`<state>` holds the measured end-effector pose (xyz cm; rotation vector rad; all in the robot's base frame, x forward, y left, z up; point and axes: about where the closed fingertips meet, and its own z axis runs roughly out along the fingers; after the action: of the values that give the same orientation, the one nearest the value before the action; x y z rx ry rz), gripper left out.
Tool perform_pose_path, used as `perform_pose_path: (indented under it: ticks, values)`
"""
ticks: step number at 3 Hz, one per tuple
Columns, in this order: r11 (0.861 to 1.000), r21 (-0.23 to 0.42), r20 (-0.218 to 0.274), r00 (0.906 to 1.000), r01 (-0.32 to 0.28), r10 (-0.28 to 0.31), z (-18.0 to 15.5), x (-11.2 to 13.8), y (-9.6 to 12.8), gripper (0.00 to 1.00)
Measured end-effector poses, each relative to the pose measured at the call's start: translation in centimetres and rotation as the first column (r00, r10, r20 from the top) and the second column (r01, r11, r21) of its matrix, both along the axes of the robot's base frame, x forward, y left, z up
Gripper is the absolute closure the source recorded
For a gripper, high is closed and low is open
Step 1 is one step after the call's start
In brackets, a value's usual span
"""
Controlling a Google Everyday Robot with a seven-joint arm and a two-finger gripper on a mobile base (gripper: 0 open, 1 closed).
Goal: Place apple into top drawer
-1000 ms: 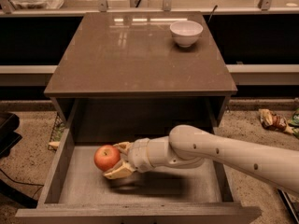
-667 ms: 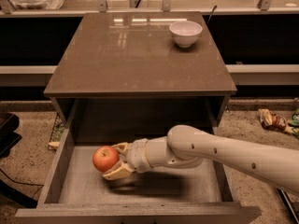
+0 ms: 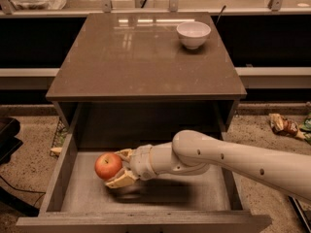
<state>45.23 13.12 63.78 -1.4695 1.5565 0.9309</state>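
Observation:
The red-orange apple (image 3: 108,165) is between the two pale fingers of my gripper (image 3: 116,167), inside the open top drawer (image 3: 57,177), a little above its pale bottom at the left of middle. My white arm (image 3: 228,160) reaches in from the right, over the drawer's right wall. One finger (image 3: 124,154) lies behind the apple and the other (image 3: 119,180) lies under it. A shadow sits on the drawer floor beneath the gripper.
A white bowl (image 3: 193,34) stands at the back right of the glossy brown cabinet top (image 3: 126,57). Snack wrappers (image 3: 284,126) lie on the floor to the right. A dark object (image 3: 7,140) stands on the floor at the left.
The gripper with the apple has shifted slightly to the left inside the drawer; its fingers are now opening to release the apple.

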Motion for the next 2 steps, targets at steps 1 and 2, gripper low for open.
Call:
perform_pose_path:
  ticks: [1, 2]
  values:
    - [1.000, 0.001, 0.000, 1.0000, -0.003, 0.003, 0.00, -0.09, 0.14, 0.08]
    - [1.000, 0.001, -0.001, 1.0000, -0.006, 0.006, 0.00, -0.16, 0.25, 0.00]
